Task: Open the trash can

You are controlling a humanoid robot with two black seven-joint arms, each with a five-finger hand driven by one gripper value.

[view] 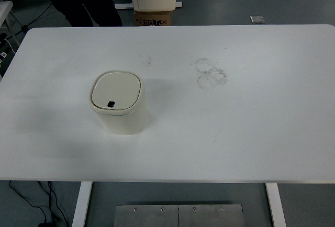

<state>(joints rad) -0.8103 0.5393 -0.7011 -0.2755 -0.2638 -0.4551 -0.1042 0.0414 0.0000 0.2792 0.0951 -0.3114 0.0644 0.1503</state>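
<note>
Top view. I see a cream trash can (118, 103) standing upright left of centre on the white counter (251, 133), its lid (116, 91) closed flat and a small dark push button (111, 103) at the lid's near edge. Faint grey ring marks (211, 73) lie well apart to its right. Only a bit of my left hand is in view, at the far left edge, so I cannot tell the state of the fingers. A cardboard box (153, 18) stands beyond the far edge.
</note>
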